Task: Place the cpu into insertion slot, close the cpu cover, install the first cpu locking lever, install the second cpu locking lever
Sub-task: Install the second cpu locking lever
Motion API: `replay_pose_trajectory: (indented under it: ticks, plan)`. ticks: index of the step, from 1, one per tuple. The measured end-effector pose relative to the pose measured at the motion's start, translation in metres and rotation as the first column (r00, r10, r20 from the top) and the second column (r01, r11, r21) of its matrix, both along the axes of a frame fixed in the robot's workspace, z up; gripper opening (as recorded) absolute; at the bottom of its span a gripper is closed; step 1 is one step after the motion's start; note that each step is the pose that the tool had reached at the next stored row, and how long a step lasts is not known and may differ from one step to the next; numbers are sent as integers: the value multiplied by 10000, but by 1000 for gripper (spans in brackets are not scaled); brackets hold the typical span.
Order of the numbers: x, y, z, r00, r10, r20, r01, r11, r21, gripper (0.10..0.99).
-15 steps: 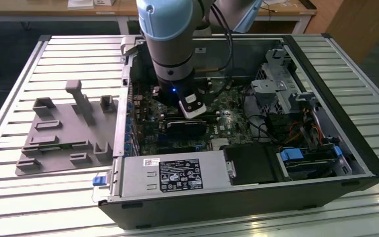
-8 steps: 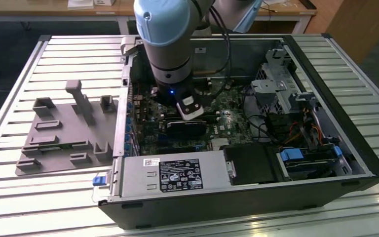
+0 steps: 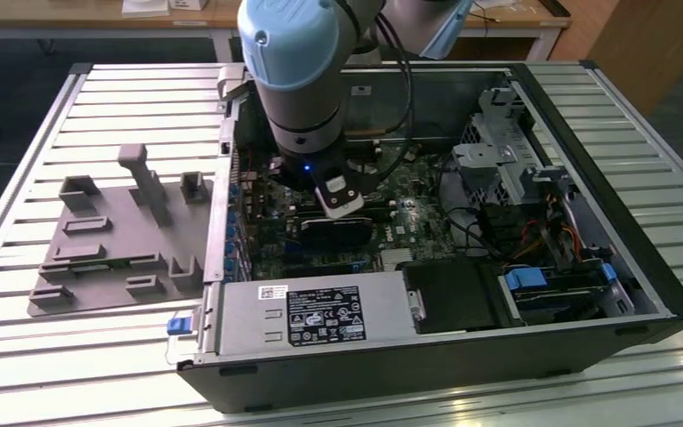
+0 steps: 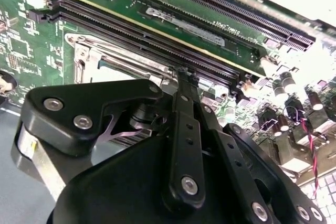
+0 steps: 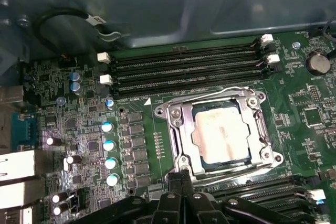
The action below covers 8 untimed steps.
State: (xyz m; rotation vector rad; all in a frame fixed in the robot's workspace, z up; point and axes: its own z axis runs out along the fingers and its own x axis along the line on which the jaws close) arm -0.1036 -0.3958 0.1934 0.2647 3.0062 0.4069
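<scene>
In the first wrist view the cpu (image 5: 220, 132) lies flat in the insertion slot (image 5: 266, 157) on the green motherboard, silver top up. The cpu cover (image 5: 178, 129), a silvery frame, lies down around it. A thin wire locking lever (image 5: 210, 94) runs along the socket's edge by the memory slots. My gripper (image 5: 182, 174) is shut, with its black fingertips together at the opposite edge of the socket and nothing visible between them. The second wrist view has the gripper (image 4: 185, 74) tip just beside the cover (image 4: 92, 56). In the exterior view the gripper (image 3: 339, 206) reaches down into the open computer case.
Long black memory slots (image 5: 184, 66) flank the socket, and a row of capacitors (image 5: 107, 145) stands beside it. A black cable (image 5: 68, 17) loops by the case wall. The power supply (image 3: 306, 316) and drive bays (image 3: 519, 169) crowd the case. A grey fixture (image 3: 116, 240) lies on the table.
</scene>
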Motion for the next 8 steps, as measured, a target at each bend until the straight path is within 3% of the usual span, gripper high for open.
replay_pose_trajectory:
  ticks: [8]
  plan:
    - [-17, 0, -32, 10000, 0, -1, 0, 10000, 30, 102]
